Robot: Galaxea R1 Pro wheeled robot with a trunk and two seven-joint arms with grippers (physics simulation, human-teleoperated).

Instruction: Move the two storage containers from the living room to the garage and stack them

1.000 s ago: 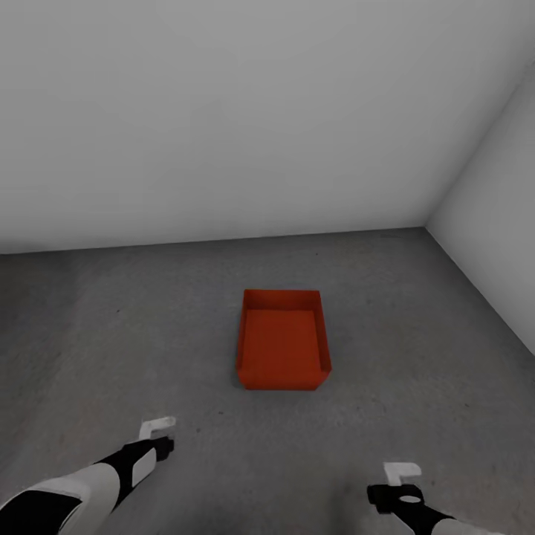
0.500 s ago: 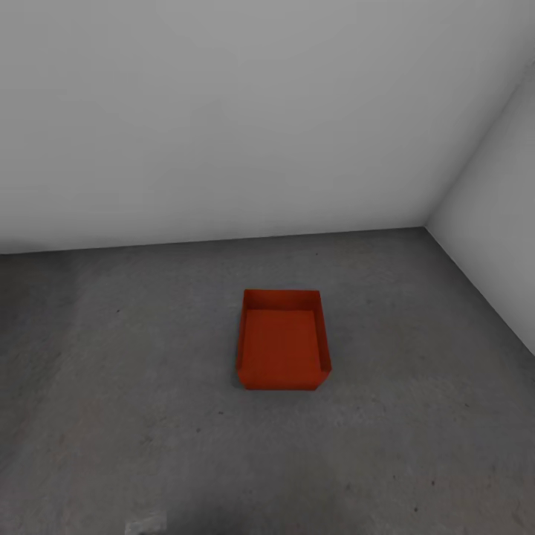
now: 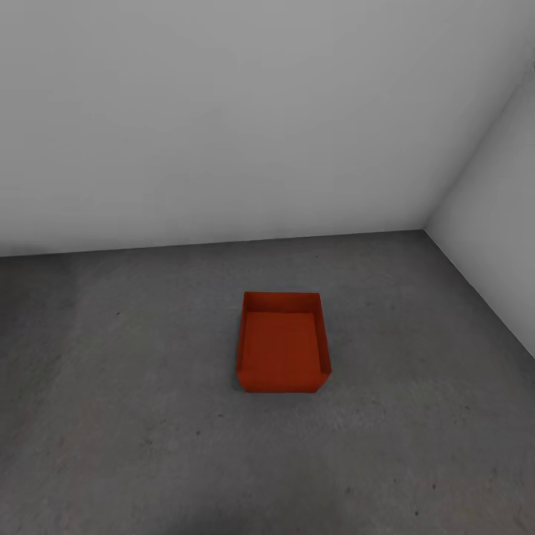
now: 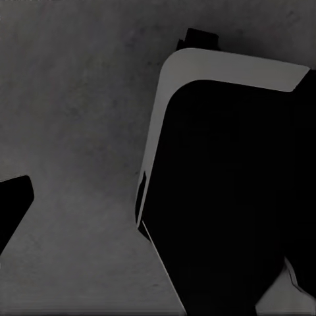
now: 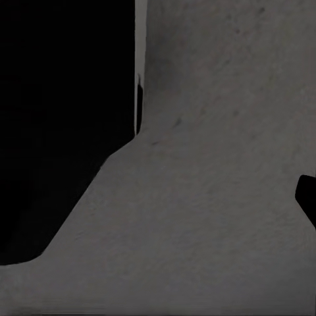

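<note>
One red-orange container [image 3: 282, 349] set on garage floor [image 3: 134, 416], no second in view; jaws' opening impossible to tell.

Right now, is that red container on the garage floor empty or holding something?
Empty: the storage container sits upright on the floor, its bare red bottom fully visible.

Bare garage corner.
Dark mottled concrete floor [image 3: 111, 416] meets plain white walls [image 3: 223, 111] at the far right.
</note>
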